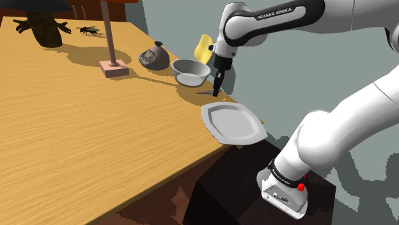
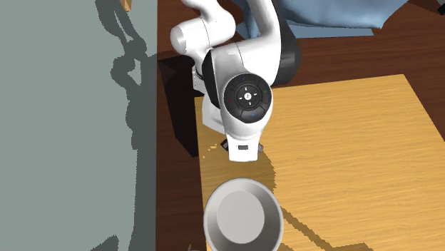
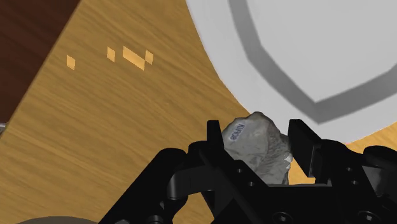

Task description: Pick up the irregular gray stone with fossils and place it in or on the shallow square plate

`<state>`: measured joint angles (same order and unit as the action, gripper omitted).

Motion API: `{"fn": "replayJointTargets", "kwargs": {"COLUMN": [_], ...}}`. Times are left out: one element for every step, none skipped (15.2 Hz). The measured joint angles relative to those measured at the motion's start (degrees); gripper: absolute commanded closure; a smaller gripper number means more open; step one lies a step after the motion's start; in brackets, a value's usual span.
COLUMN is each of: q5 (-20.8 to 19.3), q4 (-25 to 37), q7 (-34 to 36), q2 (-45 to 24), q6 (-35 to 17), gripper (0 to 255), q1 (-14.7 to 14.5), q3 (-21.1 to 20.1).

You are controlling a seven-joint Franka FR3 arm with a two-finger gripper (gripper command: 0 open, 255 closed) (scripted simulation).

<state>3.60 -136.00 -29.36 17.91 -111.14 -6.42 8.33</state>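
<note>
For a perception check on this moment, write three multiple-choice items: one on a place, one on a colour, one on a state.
1. In the shoulder view, where does the grey bowl stand relative to the shallow square plate?
A) on the table, up and to the left of it
B) on top of it
C) on the floor

2. What colour is the plate?
A) red
B) pale grey-white
C) green

3. What state is the grey stone in?
A) lying on the plate
B) lying in the bowl
C) clasped in the gripper

Answers:
1 A, the bowl sits on the wood apart from the plate.
2 B, the plate is drawn plain pale grey.
3 C, the wrist view shows both black fingers against the stone's sides.
</note>
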Motion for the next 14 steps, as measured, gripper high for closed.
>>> {"fn": "replayJointTargets", "kwargs": {"q5": [0.0,-0.2,-0.2,-0.2,-0.2,-0.2,-0.3,-0.4,-0.5,-0.7,-0.6,-0.7,-0.8,-0.7], "q4": [0.6,1.1,1.8,2.4,3.2,3.7,4.4,3.5,1.8,0.8,-1.1,-2.9,-4.2,-6.1], "q7": [0.2,0.2,0.3,0.4,0.4,0.5,0.6,0.8,1.1,1.3,2.1,2.6,3.0,3.5], "q2": [0.4,0.8,0.9,1.0,1.2,1.4,1.5,3.0,4.6,6.5,9.0,11.7,14.1,16.3], "q6": [0.9,1.9,2.7,3.5,4.3,5.0,5.8,6.4,6.4,7.2,7.8,8.6,9.6,9.9], "gripper": [255,255,255,255,255,255,255,255,255,255,255,255,255,255], "q1": [0.0,0.1,0.0,0.0,0.0,0.1,0.0,0.1,0.1,0.2,0.1,0.1,0.2,0.2], "q3": [-0.1,0.0,-0.1,-0.1,-0.1,-0.1,-0.1,-0.3,-0.5,-0.6,-1.2,-1.6,-1.8,-2.2]}}
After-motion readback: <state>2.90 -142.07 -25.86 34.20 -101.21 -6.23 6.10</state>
